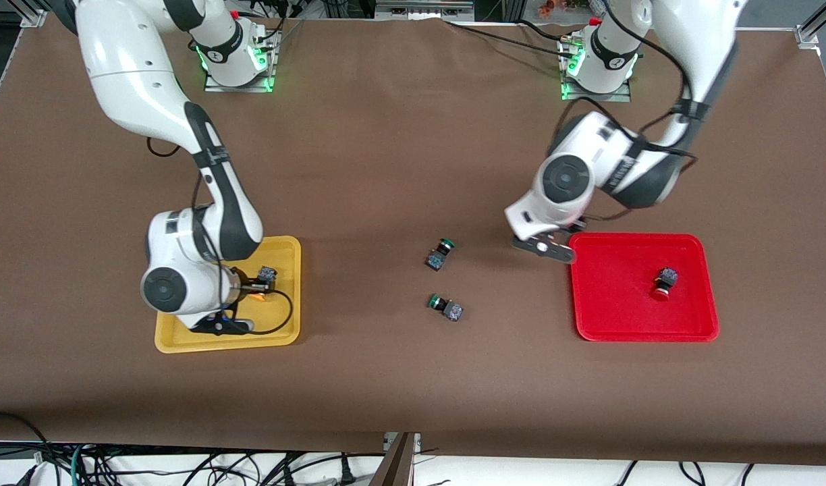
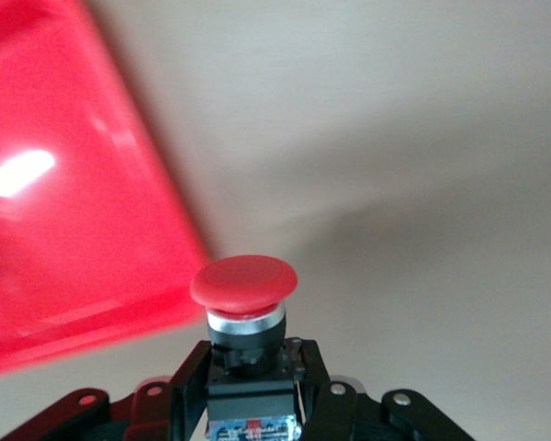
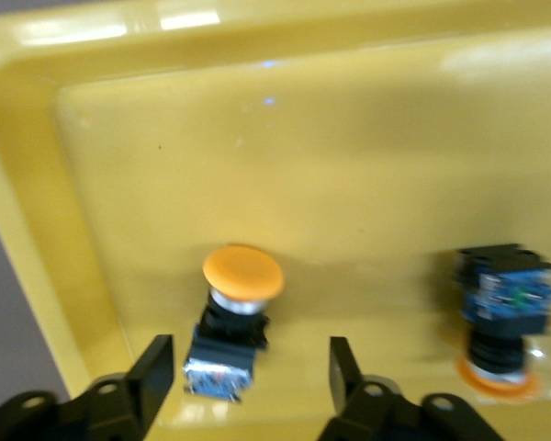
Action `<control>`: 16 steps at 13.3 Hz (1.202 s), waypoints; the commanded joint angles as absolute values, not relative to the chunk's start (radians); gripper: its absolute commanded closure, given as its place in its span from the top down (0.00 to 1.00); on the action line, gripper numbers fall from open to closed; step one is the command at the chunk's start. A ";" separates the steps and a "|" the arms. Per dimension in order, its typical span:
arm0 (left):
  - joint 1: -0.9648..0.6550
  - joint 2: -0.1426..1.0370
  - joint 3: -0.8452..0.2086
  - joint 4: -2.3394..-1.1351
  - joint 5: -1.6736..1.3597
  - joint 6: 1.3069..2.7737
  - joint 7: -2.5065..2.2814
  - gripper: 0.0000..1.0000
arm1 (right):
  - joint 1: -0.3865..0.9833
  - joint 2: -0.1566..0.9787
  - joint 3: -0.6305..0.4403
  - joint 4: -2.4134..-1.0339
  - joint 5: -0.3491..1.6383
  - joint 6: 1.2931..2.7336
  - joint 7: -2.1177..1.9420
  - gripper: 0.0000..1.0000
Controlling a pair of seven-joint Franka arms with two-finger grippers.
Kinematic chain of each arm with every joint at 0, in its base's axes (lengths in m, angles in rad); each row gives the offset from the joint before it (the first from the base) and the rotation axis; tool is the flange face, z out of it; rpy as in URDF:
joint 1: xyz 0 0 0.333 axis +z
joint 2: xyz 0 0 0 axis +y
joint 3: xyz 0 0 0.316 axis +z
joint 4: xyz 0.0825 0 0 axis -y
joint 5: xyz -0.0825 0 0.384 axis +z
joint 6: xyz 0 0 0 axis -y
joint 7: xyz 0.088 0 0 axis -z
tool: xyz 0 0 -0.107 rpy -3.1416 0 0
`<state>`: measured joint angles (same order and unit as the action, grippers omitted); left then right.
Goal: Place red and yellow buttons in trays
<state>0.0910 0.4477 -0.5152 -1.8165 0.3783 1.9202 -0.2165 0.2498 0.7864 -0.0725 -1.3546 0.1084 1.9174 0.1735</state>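
Observation:
My left gripper (image 2: 251,367) is shut on a red button (image 2: 243,285), cap pointing away from the wrist. In the front view the left gripper (image 1: 553,248) hangs over the table just beside the red tray (image 1: 706,283), also in the left wrist view (image 2: 64,230). A second red button (image 1: 666,282) sits in that tray. My right gripper (image 3: 251,367) is open low over the yellow tray (image 1: 278,337). A yellow button (image 3: 234,322) lies between its fingers, touching neither. Another yellow button (image 3: 500,322) lies on its side beside it, also in the front view (image 1: 266,274).
Two green-capped buttons (image 1: 440,254) (image 1: 445,306) lie on the brown table between the two trays. The right arm's hand (image 1: 183,283) covers much of the yellow tray (image 3: 37,230).

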 commanded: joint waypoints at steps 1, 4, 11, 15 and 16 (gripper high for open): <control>0.208 0.492 -0.519 -1.780 0.454 1.922 -0.025 0.02 | 0.236 0.661 -0.063 -1.365 0.104 1.804 0.143 1.00; 0.277 0.601 -0.499 -1.749 0.587 2.017 0.069 0.06 | 0.238 0.576 -0.069 -1.345 0.005 1.685 0.103 1.00; 0.308 0.643 -0.502 -1.750 0.578 2.099 0.074 1.00 | 0.235 0.459 -0.112 -1.267 -0.005 1.422 0.017 1.00; 0.308 0.484 -0.560 -1.703 0.508 1.924 0.061 1.00 | 0.224 0.368 -0.143 -1.258 0.002 1.344 -0.037 1.00; 0.308 0.457 -0.574 -1.656 0.442 1.842 0.061 1.00 | 0.222 0.329 -0.138 -1.262 0.002 1.344 -0.034 1.00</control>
<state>0.3074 0.5491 -0.5473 -1.6949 0.5194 1.9615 0.0523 0.2278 0.4033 -0.1510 -1.2508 0.0034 1.3656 -0.0232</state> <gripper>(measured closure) 0.009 0.000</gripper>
